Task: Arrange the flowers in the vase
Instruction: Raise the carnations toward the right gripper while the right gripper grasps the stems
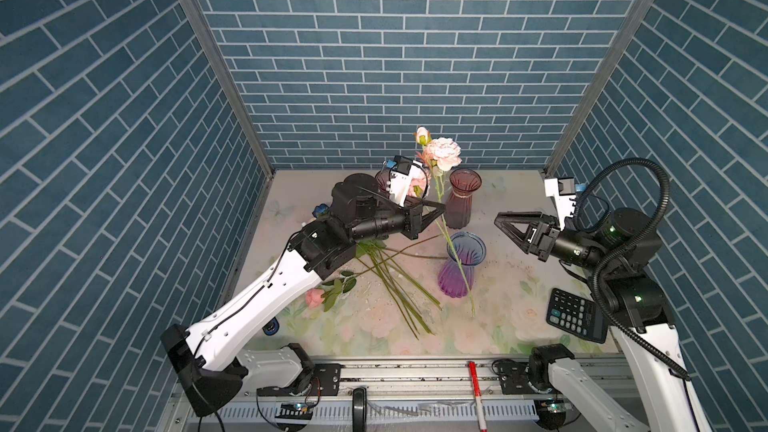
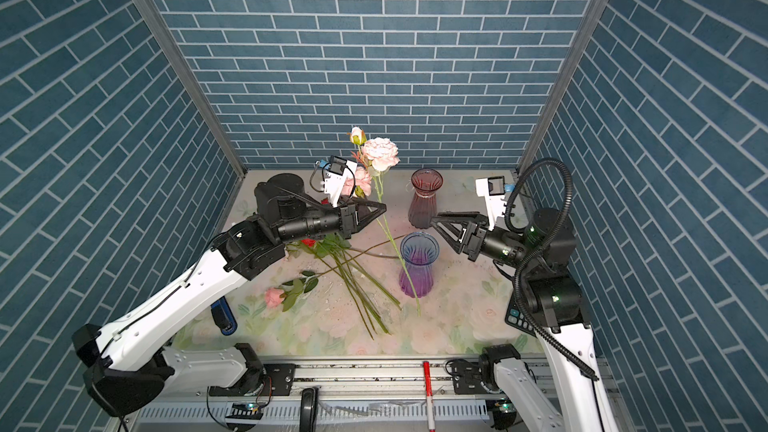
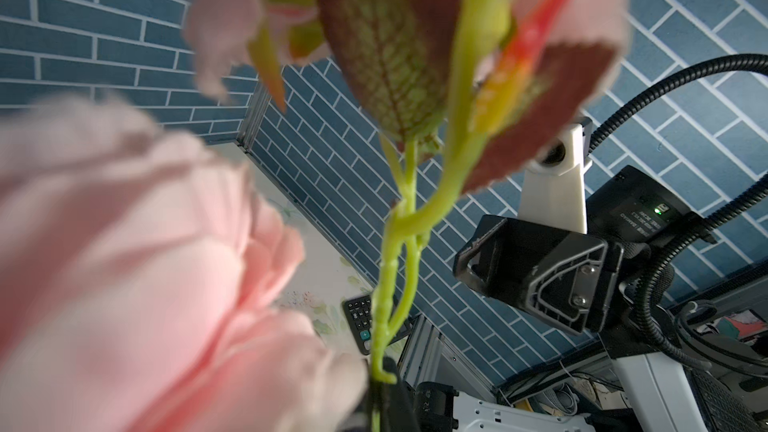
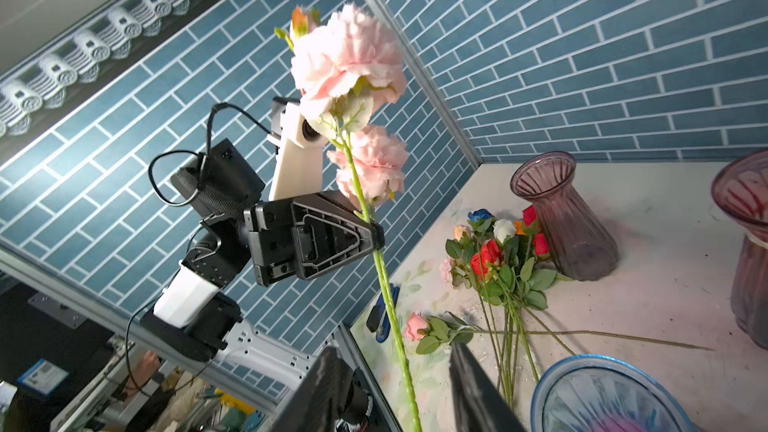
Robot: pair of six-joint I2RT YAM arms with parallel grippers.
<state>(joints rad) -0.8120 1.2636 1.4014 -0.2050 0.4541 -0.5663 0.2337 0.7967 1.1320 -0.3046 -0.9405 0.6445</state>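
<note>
My left gripper [image 1: 443, 208] [image 2: 383, 206] is shut on the green stem of a pink peony spray [image 1: 444, 150] [image 4: 349, 51], held tilted above the table. The stem's lower end hangs across the front of the blue-and-purple vase [image 1: 461, 268] [image 2: 417, 270]. In the left wrist view the stem [image 3: 390, 284] rises from the shut jaws past blurred pink blooms. My right gripper [image 1: 498, 220] [image 4: 399, 392] is open to the right of that stem and holds nothing. More flowers [image 4: 498, 255] lie bundled on the table, their stems [image 1: 390, 280] fanning out from under the left arm. A single pink rose [image 1: 314, 297] lies beside them.
A maroon vase [image 1: 462, 201] stands behind the blue one, and a third vase [image 4: 569, 222] stands further left, mostly hidden behind the left arm in both top views. A calculator [image 1: 575, 320] lies at the front right and a blue stapler [image 2: 224, 315] at the left edge.
</note>
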